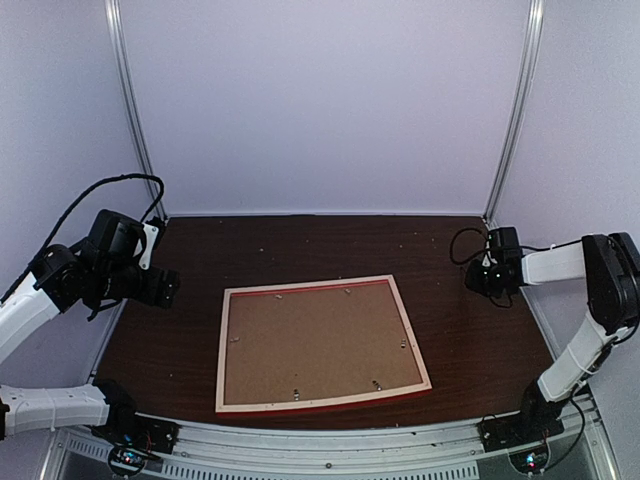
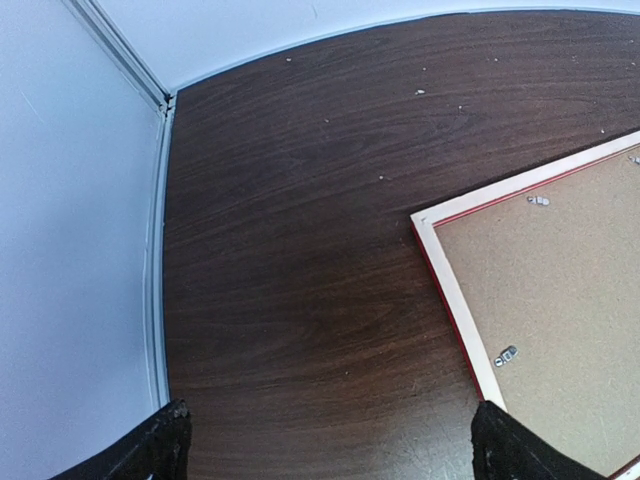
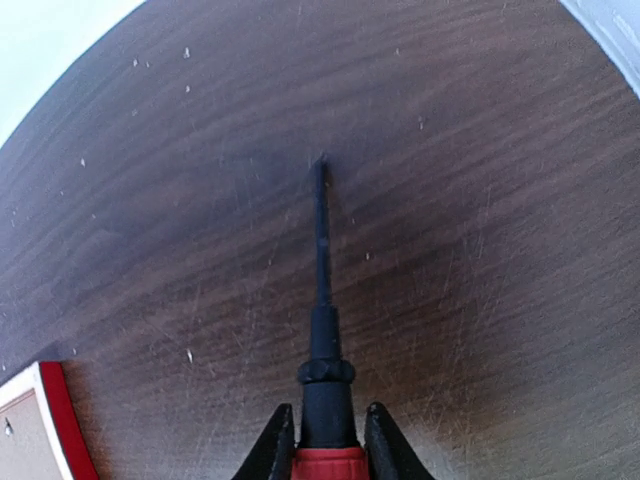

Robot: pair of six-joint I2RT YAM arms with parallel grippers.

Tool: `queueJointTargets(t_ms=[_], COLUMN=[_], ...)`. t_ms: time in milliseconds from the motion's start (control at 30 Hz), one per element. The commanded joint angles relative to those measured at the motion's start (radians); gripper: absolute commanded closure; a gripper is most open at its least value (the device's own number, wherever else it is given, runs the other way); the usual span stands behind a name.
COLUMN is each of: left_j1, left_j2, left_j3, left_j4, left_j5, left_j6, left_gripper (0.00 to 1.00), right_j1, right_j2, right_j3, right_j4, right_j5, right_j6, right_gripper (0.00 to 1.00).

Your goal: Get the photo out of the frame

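The red-handled screwdriver (image 3: 322, 300) sits pinched in the right gripper (image 3: 328, 415), its shaft aimed at 12 o'clock over the bare table (image 3: 480, 250), while the frame (image 3: 65, 420) lies off at 8 o'clock. From overhead the frame rests face down mid-table, long axis 9 to 3 o'clock, with the brown backing board (image 1: 320, 345) uppermost, so the photo is hidden beneath. The left gripper (image 2: 335, 455), spread wide and empty, hangs off the frame's 9 o'clock edge, toward its far end.

text: none legible | labels, brands: none legible | numbers, signs: none legible — all three views
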Motion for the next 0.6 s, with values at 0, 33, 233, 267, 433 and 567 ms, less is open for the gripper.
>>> queueJointTargets(t_ms=[0,33,233,267,433,567], left_j1=[0.006,0.006,0.006,0.005,0.006,0.006], left_j2=[-0.008,-0.009,-0.015,-0.014,-0.017,-0.019], left_j3=[-0.006,-0.005,-0.006,-0.006,-0.007,-0.008], left_j4=[0.022,0.022,0.022,0.022,0.021,0.022], left_j5=[0.009,0.009,0.011,0.012,0.012,0.013], left_j6=[0.016,0.016,0.016,0.015,0.016,0.016], left_gripper=[0.02,0.02,0.02,0.02,0.02,0.02], right_j1=[-0.006,-0.007,-0.006,-0.006,-0.006,-0.005], right_j2=[-0.007,-0.009,-0.017,-0.016,0.004,0.011], right_j3=[-0.005,-0.006,-0.003,-0.002,0.025,0.030], right_j4=[-0.069,-0.075,-0.104,-0.110,-0.160,-0.177], right_j5=[-0.004,-0.002,0.004,0.005,0.010,0.014], right_j6=[-0.010,-0.009,-0.018,-0.021,-0.040,-0.050], right_gripper=[0.76,0.76,0.77,0.77,0.75,0.73])
